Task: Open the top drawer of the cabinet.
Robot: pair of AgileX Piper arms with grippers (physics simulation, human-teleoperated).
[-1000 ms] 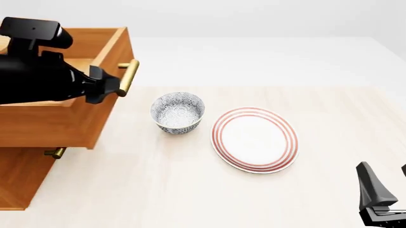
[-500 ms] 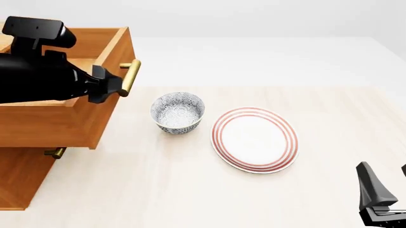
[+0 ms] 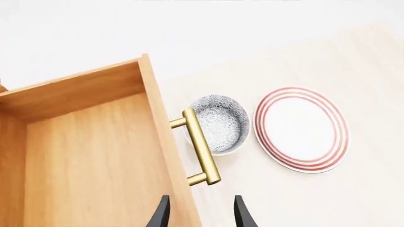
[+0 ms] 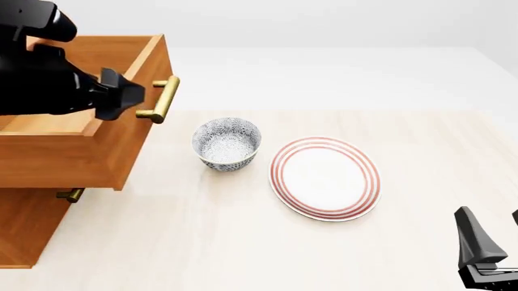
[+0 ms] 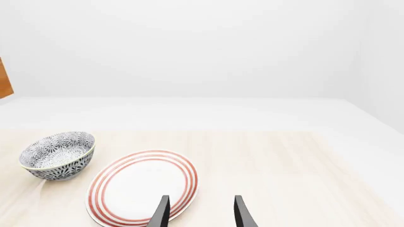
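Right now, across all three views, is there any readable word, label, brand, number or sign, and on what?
None: no text shows anywhere. The orange-brown wooden cabinet, its pulled-out top drawer with the brass bar handle, the blue-patterned bowl and the red-ringed white plate bear only woodgrain, floral pattern or stripes.

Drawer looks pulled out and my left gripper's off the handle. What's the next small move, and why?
Probably just lift the left gripper a bit higher and back, away from the cabinet. The top drawer already stands well out, its inside open to view, and the open fingers hold nothing. Nothing seems left to pull.
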